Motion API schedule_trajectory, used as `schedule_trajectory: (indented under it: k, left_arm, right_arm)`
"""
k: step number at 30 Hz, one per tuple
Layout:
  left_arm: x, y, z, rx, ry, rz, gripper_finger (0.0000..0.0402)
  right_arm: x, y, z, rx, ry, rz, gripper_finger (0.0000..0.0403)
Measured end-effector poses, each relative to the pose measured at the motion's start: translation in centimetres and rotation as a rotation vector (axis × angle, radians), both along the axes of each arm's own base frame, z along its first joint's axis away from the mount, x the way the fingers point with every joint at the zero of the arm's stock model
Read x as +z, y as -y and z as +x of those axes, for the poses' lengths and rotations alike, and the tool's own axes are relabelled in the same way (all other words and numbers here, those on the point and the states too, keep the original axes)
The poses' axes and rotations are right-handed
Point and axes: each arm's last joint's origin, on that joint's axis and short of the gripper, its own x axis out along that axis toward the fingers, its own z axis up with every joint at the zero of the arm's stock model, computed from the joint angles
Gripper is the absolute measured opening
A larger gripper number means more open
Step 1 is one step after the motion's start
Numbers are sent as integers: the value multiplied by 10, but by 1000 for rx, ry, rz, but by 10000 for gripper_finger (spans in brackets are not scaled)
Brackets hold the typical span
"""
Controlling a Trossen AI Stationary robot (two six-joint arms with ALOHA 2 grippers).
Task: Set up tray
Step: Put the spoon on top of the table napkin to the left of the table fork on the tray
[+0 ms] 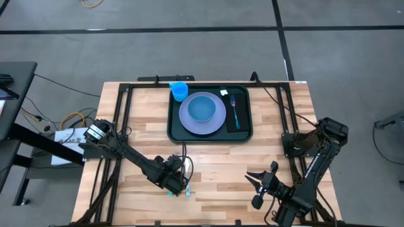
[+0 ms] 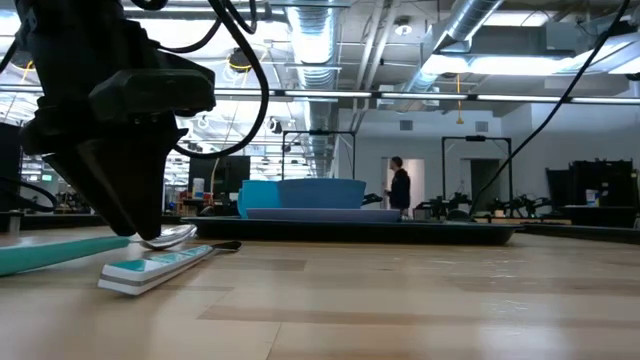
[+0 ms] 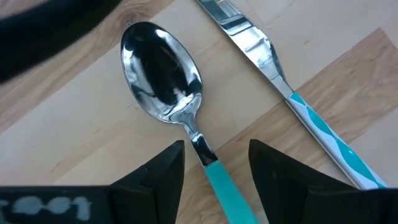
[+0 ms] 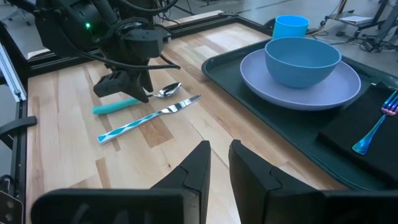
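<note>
We see the left arm stretched low across the near half of the wooden table (image 1: 214,167), its left gripper (image 1: 177,183) tipped down over a teal-handled spoon (image 3: 171,102); the jaws stand released on either side of the handle, and we cannot tell whether the fingers (image 3: 163,171) touch it. The spoon lies flat on the wood, bowl up, just beside a knife (image 3: 292,99) with a teal-and-white handle. The right arm waits folded at the near right corner, its right gripper (image 1: 258,182) held above the table with the fingers (image 4: 198,163) nearly together and grasping nothing. The tray (image 1: 243,133) sits at the far middle of the table, well apart from both grippers. In it we find a lavender plate (image 1: 187,123) with a blue bowl (image 1: 202,108) resting on its centre, and a blue cup (image 1: 179,91) at the tray's far left corner, just beside the plate. Along the tray's right side lies a black napkin (image 1: 239,121), and a fork (image 1: 234,108) with a blue handle rests on top of it.
</note>
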Motion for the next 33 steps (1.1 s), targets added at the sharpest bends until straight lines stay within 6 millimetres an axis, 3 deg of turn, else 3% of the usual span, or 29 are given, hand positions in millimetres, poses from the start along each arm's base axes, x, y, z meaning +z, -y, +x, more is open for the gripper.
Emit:
schedule_trajectory:
  k: [25,33]
  left_arm:
    - [-1,0,1,21,6,-7,168]
    - [-26,5,6,17,-51,-1,168]
  right_arm:
    - [0,0,0,0,0,0,51]
    - [0,0,0,0,0,2,51]
